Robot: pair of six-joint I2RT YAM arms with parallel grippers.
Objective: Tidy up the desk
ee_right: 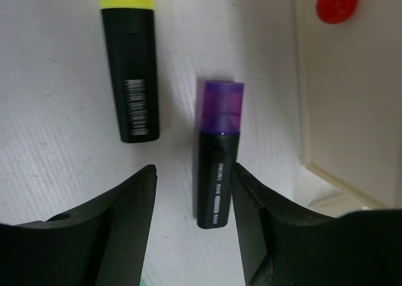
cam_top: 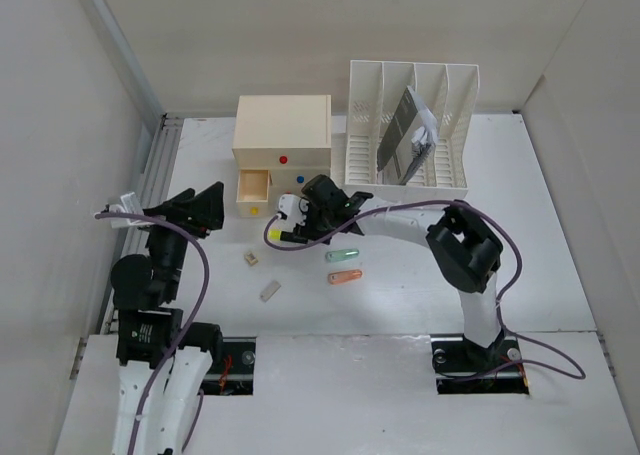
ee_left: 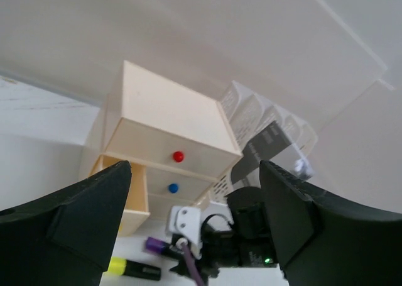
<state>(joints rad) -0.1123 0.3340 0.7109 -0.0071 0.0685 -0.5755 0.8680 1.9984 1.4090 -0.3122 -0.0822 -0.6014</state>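
Looking at drawer box (ee_left: 169, 110) through wide-spread fingers (ee_left: 81, 217) of left gripper (ee_left: 195, 173) — nothing gripped. Box front: red knob (ee_left: 178, 156) above blue knob (ee_left: 173, 188), lower-left drawer (ee_left: 135, 201) pulled out. Behind box, to the right: file rack (ee_left: 264, 113). In front of box: right arm (ee_left: 251, 226), purple highlighter (ee_left: 157, 244), yellow highlighter (ee_left: 132, 269) — both on desk (ee_left: 38, 166).

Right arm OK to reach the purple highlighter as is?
Likely yes: the right hand is over the purple highlighter, which lies between its open fingers; yellow highlighter and drawer box sit clear.
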